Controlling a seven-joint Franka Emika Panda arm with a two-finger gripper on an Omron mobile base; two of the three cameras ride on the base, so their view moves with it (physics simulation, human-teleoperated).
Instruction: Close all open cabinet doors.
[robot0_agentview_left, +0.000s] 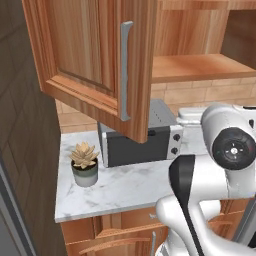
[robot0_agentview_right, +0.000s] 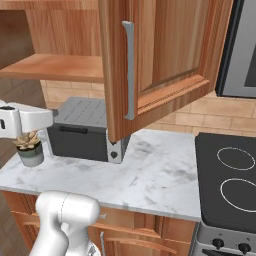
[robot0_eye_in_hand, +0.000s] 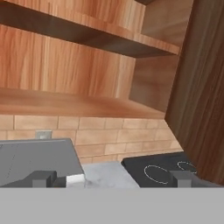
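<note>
Above the marble counter (robot0_agentview_left: 125, 187), in the left base view, a reddish-brown cabinet door (robot0_agentview_left: 90, 55) swings wide open toward the camera, its long silver bar handle (robot0_agentview_left: 125, 70) running down near its free edge. Behind it the cabinet's wooden shelf (robot0_agentview_left: 200, 67) lies exposed. Below the door's lower corner sits a grey toaster oven (robot0_agentview_left: 140, 142) on the counter, and near it to the left stands a small potted succulent (robot0_agentview_left: 84, 162). The white arm rises at the lower right, in front of the counter.

From the right base view, a cabinet door (robot0_agentview_right: 160, 60) hangs open over the counter (robot0_agentview_right: 155, 175), handle (robot0_agentview_right: 129, 70) facing the camera, its bottom corner overlapping the toaster oven (robot0_agentview_right: 80, 130). The open shelf (robot0_agentview_right: 55, 67) shows to the left. A black cooktop (robot0_agentview_right: 227, 180) lies at the right, and the succulent (robot0_agentview_right: 30, 147) stands at the far left, partly hidden by a white link of the arm.

In the hand view, the gripper (robot0_eye_in_hand: 113, 178) looks into the open cabinet at its shelves (robot0_eye_in_hand: 74, 103), with the brick backsplash (robot0_eye_in_hand: 109, 135) beneath. Its two dark fingertips (robot0_eye_in_hand: 41, 178) stand spread far apart with nothing between them. The inner face of an open door (robot0_eye_in_hand: 201, 96) fills the right side, and the toaster oven's top (robot0_eye_in_hand: 35, 159) and the cooktop (robot0_eye_in_hand: 162, 170) lie below.
</note>
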